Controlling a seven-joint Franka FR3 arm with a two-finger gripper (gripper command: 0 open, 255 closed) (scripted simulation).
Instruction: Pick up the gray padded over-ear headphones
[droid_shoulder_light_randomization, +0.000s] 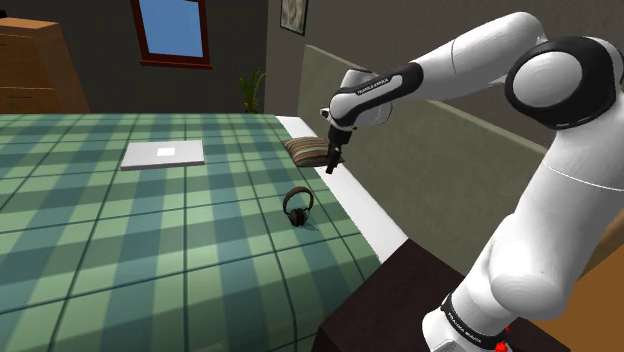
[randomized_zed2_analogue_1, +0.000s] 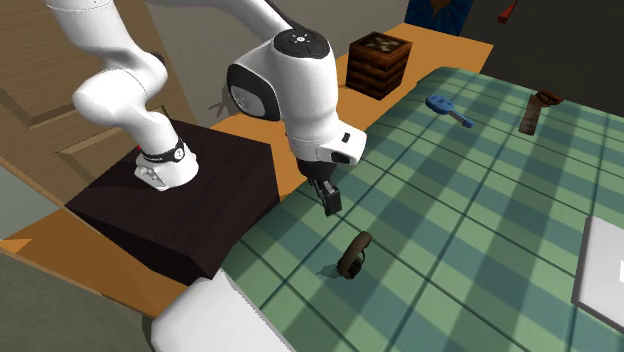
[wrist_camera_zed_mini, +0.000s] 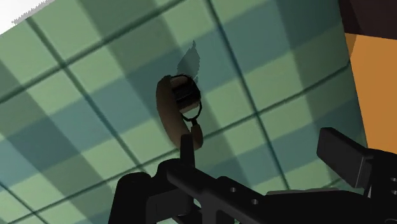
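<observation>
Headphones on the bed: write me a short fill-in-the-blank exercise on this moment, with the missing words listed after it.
1. The dark headphones lie on a ____ plaid bedcover.
2. The gripper hangs above the bedcover with its fingers ____, holding nothing.
3. In the shoulder view, the flat white laptop lies up and to the ____ of the headphones.

Missing words: green; open; left.

The white arm (droid_shoulder_light_randomization: 450, 70) stretches forward, elbow raised, its black end effector (droid_shoulder_light_randomization: 329, 167) pointing down.
</observation>
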